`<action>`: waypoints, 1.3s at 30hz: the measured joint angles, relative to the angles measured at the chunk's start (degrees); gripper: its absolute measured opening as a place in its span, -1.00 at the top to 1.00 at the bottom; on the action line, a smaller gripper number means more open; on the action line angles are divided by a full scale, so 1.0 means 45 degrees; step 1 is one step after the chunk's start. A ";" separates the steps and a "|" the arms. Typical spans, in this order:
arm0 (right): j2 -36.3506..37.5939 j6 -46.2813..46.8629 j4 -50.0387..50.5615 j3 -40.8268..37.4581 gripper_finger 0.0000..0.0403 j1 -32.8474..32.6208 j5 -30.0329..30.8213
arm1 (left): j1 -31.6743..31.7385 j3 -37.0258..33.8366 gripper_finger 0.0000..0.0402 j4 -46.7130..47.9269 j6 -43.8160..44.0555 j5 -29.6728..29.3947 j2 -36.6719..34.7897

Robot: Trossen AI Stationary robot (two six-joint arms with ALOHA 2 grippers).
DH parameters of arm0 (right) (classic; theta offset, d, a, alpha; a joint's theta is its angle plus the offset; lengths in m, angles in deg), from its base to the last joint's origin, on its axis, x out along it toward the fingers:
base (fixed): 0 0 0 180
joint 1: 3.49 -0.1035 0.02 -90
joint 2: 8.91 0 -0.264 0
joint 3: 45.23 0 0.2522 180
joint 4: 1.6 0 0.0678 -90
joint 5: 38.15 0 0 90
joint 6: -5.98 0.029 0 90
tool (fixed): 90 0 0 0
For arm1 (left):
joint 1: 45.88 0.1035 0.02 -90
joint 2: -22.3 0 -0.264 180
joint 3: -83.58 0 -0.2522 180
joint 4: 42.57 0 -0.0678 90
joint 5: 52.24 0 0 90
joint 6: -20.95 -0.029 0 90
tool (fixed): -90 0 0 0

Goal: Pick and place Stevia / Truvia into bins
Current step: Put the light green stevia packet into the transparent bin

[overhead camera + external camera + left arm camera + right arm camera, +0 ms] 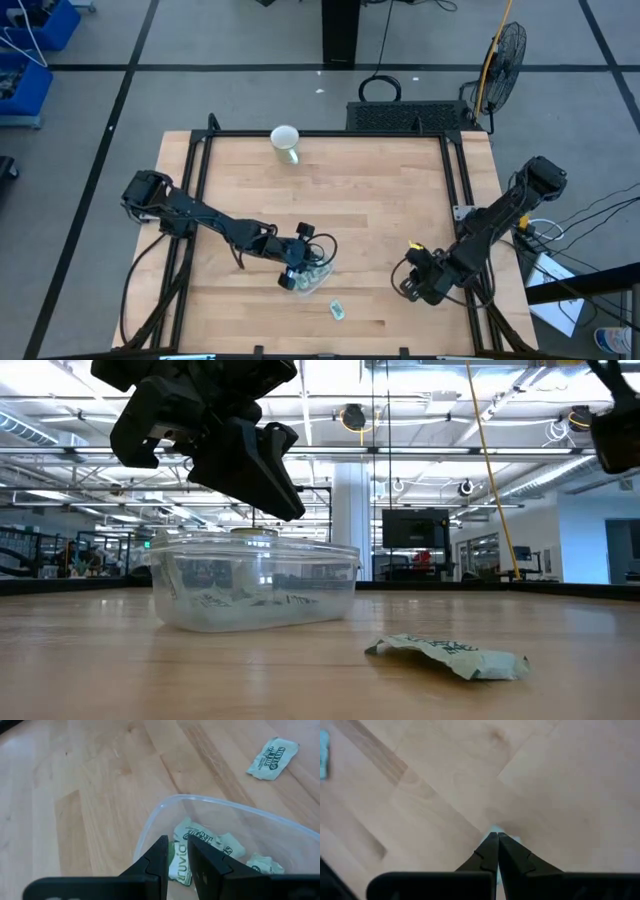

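The see-through bowl (316, 281) (255, 585) stands on the table near its near edge, with several pale green and white sachets (227, 845) lying in it. One more sachet (338, 310) (450, 656) (272, 757) lies flat on the wood to the bowl's right. My left gripper (176, 840) (290, 500) hovers over the bowl's rim (225, 802), pointing down, open by a narrow gap and holding nothing. My right gripper (494, 835) (412, 282) hangs above the table's right part, shut on a pale sachet. My right gripper pinches a pale sachet between its two shut fingers. Only a small pale corner (513, 840) shows past the fingertips; the fingers themselves hide the rest. The fingers point down at the wood, and the sachet is lifted clear of the table.
A white mug (286, 143) stands at the table's far edge, well away from both arms. Bare wood lies between the bowl and the right gripper. A black frame runs around the table, and a floor fan (500, 55) stands beyond its far right corner.
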 joint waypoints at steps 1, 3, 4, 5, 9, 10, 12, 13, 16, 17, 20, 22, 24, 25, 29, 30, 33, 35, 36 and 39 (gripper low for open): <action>0.0000 0.0310 0.0006 0.0000 1.00 -0.0109 0.0138 | 0.0000 0.0000 0.62 -0.0005 0.0000 0.0000 0.0000; -0.0005 0.0439 0.0007 0.0000 0.99 -0.0278 0.0288 | 0.0000 0.0000 0.62 -0.0005 0.0000 0.0000 0.0000; -0.0005 0.0300 0.0015 0.0000 0.99 -0.0311 0.0285 | 0.0000 0.0000 0.62 -0.0008 0.0000 0.0000 0.0000; -0.0005 0.0122 0.0021 0.0000 1.00 -0.0328 0.0284 | 0.0000 0.0000 0.62 -0.0015 0.0000 0.0000 0.0000; -0.0010 -0.0159 0.0001 0.0000 1.00 -0.0335 0.0265 | 0.0000 0.0000 0.62 -0.0024 0.0000 0.0000 0.0000; -0.0010 -0.0139 0.0010 0.0000 0.99 -0.0335 0.0260 | 0.0000 0.0000 0.62 -0.0033 0.0000 0.0000 0.0000; -0.0010 -0.0115 0.0008 0.0000 0.99 -0.0335 0.0249 | 0.0000 0.0000 0.62 -0.0087 0.0000 0.0000 0.0000; -0.0010 -0.0115 0.0006 0.0000 1.00 -0.0335 0.0246 | 0.0000 0.0000 0.62 -0.0119 0.0000 0.0000 0.0000; -0.0010 -0.0076 0.0003 0.0000 1.00 -0.0335 0.0238 | 0.0000 0.0000 0.62 -0.0310 0.0000 0.0000 0.0000; -0.0010 -0.0076 0.0000 0.0000 0.99 -0.0335 0.0238 | 0.0000 0.0000 0.62 -0.0392 0.0000 0.0000 0.0000; -0.0015 -0.0092 -0.0004 0.0000 1.00 -0.0335 0.0236 | 0.0000 0.0000 0.62 -0.0475 0.0002 0.0000 0.0000; -0.0015 -0.0129 -0.0006 0.0000 1.00 -0.0335 0.0238 | -0.0009 -0.0015 0.62 -0.0710 0.0110 -0.0391 0.0000; -0.0015 -0.0129 -0.0063 0.0000 0.99 -0.0335 0.0241 | -0.0024 -0.0024 0.62 -0.1583 0.0429 -0.2779 0.0062; -0.0015 -0.0134 -0.0104 0.0000 0.99 -0.0335 0.0241 | 0.0070 -0.0011 0.62 -0.2007 0.0612 -0.3915 0.0105; -0.0019 -0.0183 -0.0310 0.0000 1.00 -0.0335 0.0246 | 0.0365 -0.0015 0.62 -0.3041 0.0920 -0.6468 0.0151; -0.0019 -0.0285 -0.0305 0.0000 1.00 -0.0335 0.0243 | 0.0431 -0.0015 0.62 -0.3368 0.0923 -0.6624 0.0151; -0.0019 -0.0820 -0.0286 0.0000 1.00 -0.0335 0.0251 | 0.0651 -0.0015 0.62 -0.4069 0.0922 -0.6571 0.0151; -0.0019 -0.0824 -0.0290 0.0000 1.00 -0.0335 0.0251 | 0.0803 -0.0015 0.62 -0.4275 0.0997 -0.6332 0.0151; -0.0019 -0.0760 -0.0290 0.0000 1.00 -0.0335 0.0251 | 0.0866 -0.0015 0.62 -0.4371 0.1010 -0.6203 0.0151; -0.0019 -0.0756 -0.0328 0.0000 0.99 -0.0335 0.0255 | 0.0952 -0.0015 0.62 -0.4480 0.1015 -0.6100 0.0151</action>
